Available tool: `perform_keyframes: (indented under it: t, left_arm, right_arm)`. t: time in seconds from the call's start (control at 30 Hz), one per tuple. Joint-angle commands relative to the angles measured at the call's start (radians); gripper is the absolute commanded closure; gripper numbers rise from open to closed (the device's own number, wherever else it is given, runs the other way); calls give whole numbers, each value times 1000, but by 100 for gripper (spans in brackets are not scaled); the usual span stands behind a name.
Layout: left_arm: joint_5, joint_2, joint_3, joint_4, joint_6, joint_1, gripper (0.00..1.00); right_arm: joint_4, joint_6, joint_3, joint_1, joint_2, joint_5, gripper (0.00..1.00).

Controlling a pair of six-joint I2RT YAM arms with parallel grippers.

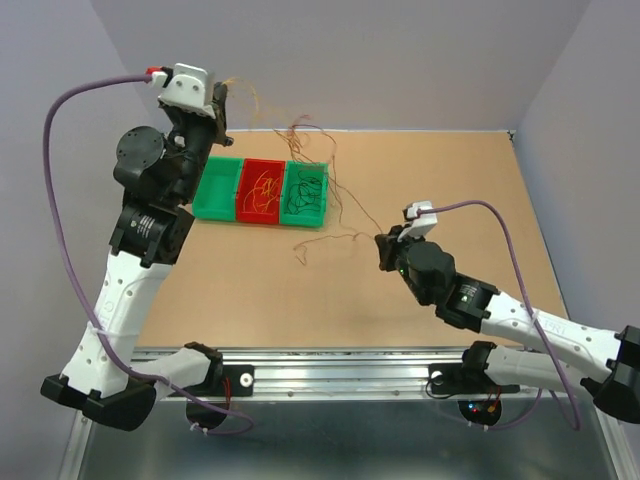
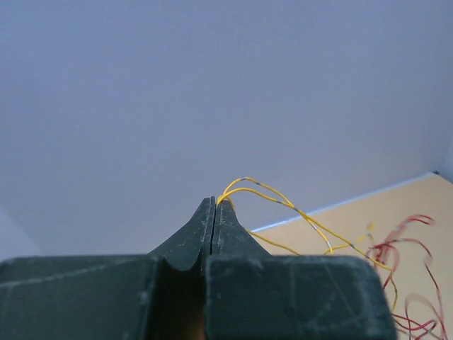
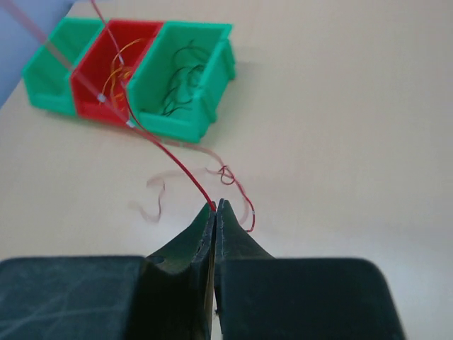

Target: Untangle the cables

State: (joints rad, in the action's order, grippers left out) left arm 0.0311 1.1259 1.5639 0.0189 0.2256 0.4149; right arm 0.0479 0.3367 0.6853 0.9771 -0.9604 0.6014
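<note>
- Cables show best from overhead: we see thin orange and red-brown threads strung from the left gripper, raised high at the far left of the table, down to the right gripper, low near the middle.
- From up there we cannot tell how either claw stands; the wrist cameras settle it.
- On the left wrist we see the fingers pressed flat together, with a yellow strand pinched at their tip and arching off to the right. Red curls dangle at the lower right over the table, a detail the overhead view blurs.
- On the right wrist the fingers are likewise closed, gripping a red strand that runs taut up and left, crossing above the red tray.
- This view shows the contents most plainly: orange wires in the red tray, dark green wires in the right green tray touching it.
- Pale loose curls lie on the table between the trays and the right gripper.
</note>
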Motion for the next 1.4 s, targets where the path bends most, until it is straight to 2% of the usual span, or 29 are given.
perform_keyframes:
  t: [0.0,0.13,0.23,0.37,0.5,0.6,0.67,0.7,0.73,0.8,0.83,0.87,0.93,0.97,1.03,1.1,1.13,1.23,1.37]
  left_arm:
    - [321,-110,-77,-209,12,-13,100]
    - [352,-161,-159,-284,21,-18,100]
    - [322,-192,-237,-318,18,-18,100]
    - [349,-183,-254,-332,27,-19,100]
    - [316,-170,-275,-341,21,-21,100]
    - [300,-164,-281,-330,8,-21,100]
    - [223,-164,-283,-321,14,-21,100]
    - [149,-172,-304,-321,24,-21,100]
    - [-19,-185,-315,-306,40,-21,100]
    - [-190,-195,-341,-292,28,-21,100]
    - [-355,-198,-346,-284,18,-21,100]
    - [-425,-198,-347,-271,17,-16,100]
    - [-552,-195,-340,-251,11,-8,100]
    - [-574,-195,-334,-231,11,-5,100]
    - [-631,-205,-329,-217,6,1,100]
    - [-683,-219,-346,-218,8,2,100]
    - [-754,-225,-355,-218,6,7,100]
    - [-906,-230,-390,-220,3,25,100]
    - [-971,-224,-416,-231,-29,62,100]
  right_arm:
    - [-82,149,-13,3,118,384,99]
    - [-109,212,-76,3,285,529,100]
    - [-125,228,-111,5,415,587,100]
    - [-148,255,-139,3,555,646,99]
    - [-149,234,-153,3,615,597,99]
    - [-151,232,-141,5,589,584,99]
    - [-151,202,-119,5,552,487,98]
    - [-140,188,-112,3,533,438,93]
    - [-126,142,-95,5,490,349,83]
    - [-88,99,-83,3,439,270,75]
    - [-76,67,-76,3,419,200,71]
    - [-56,44,-73,3,381,160,59]
    - [-7,-11,-76,3,353,35,41]
    - [10,-28,-78,5,338,-10,28]
    - [62,-77,-89,5,327,-154,12]
    - [111,-102,-98,5,316,-245,5]
    - [124,-116,-105,5,313,-318,1]
    - [165,-136,-116,5,295,-435,0]
    - [210,-160,-130,5,284,-518,0]
